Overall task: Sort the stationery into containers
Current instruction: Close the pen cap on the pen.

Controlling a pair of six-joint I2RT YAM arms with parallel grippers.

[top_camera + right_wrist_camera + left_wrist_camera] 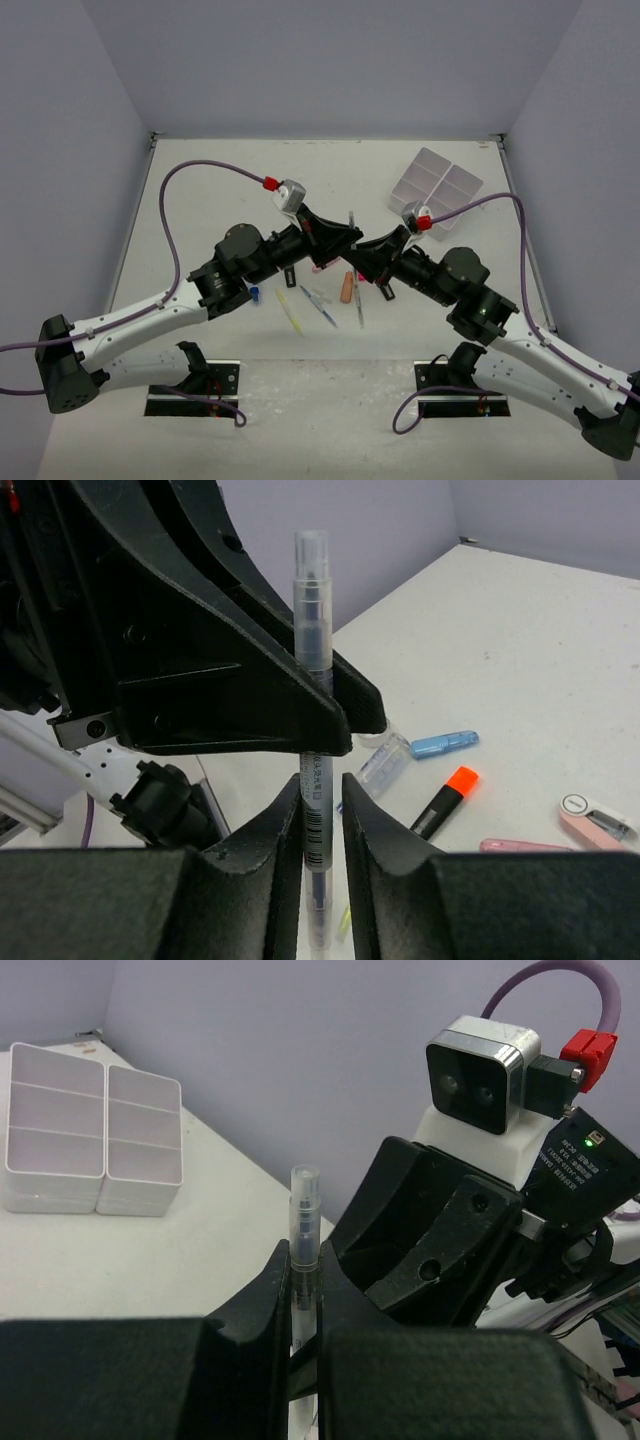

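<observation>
Aloft, clear pen (pixel 304 1210) in left tool (pixel 305 1285); right tool (pixel 320 805) loose around it

The thin clear plastic pen (pixel 312 630) is see-through and glossy, with a printed label on its barrel. The left tool (pixel 305 1295) and the right tool (pixel 318 792) have smooth, matt black plastic fingers that catch a faint sheen along their edges. At the upper left of the left wrist view, the white square plastic tray (pixel 60 1110) looks smooth and semi-glossy, with thin walls. The off-white counter (pixel 520 650) is matt and finely speckled. The black highlighter with an orange cap (pixel 445 800) is satin plastic, and the small blue plastic marker (pixel 443 744) is shinier. The purple cable (pixel 200 168) has a smooth, rubbery sheath. The silvery camera housing (pixel 478 1072) looks like polished metal around a matt black face.
</observation>
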